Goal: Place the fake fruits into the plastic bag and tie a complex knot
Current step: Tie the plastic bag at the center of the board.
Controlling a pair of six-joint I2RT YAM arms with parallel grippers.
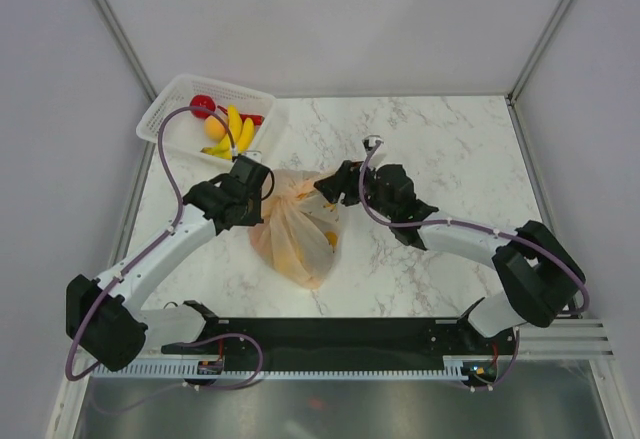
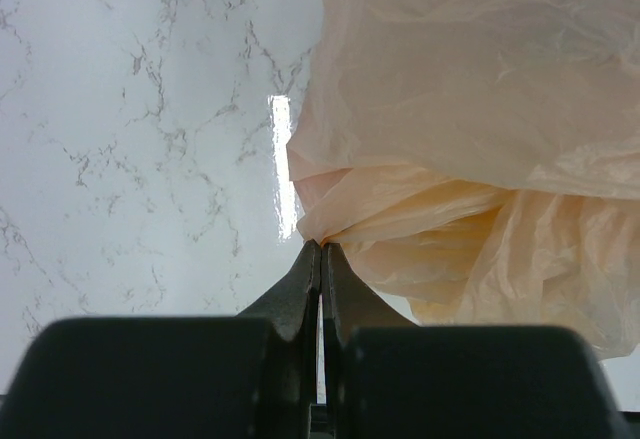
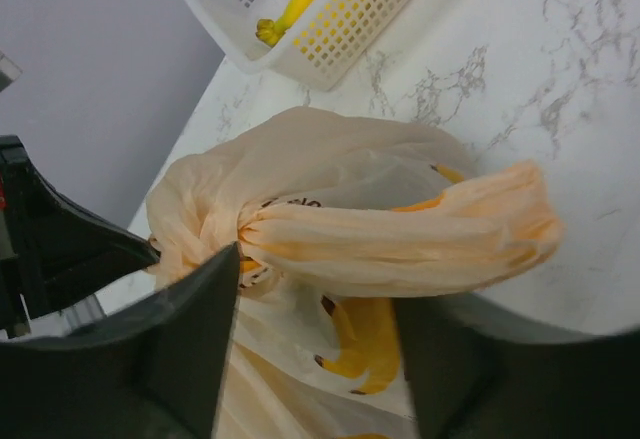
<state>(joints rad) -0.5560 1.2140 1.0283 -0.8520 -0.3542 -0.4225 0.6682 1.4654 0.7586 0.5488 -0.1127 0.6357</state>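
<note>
Peach plastic bag [image 1: 300, 239] clamped in left pincer [image 2: 320, 247], right pincer [image 3: 315, 289] released, astride handle strip [image 3: 420, 239] beside knot [image 3: 215, 227].

Bag [image 1: 296, 237] lies on surface [image 1: 450, 159], mid-near part. Basket [image 1: 168, 111] sits behind & left of bag, near it, at surface's far-left corner. In basket: apple [image 1: 203, 105] farthest from bag, peach [image 1: 215, 127] in the middle, bananas [image 1: 238, 129] nearest bag. Knot [image 3: 215, 234] is at bag's far end. L claw [image 2: 320, 249] is at bag's far-left edge, touching, w/ a fold of bag btwn its tips. R claw [image 3: 320, 279] is just right of knot. Strip [image 3: 480, 221] runs right from knot, across the gap btwn R claw's jaws.
</note>
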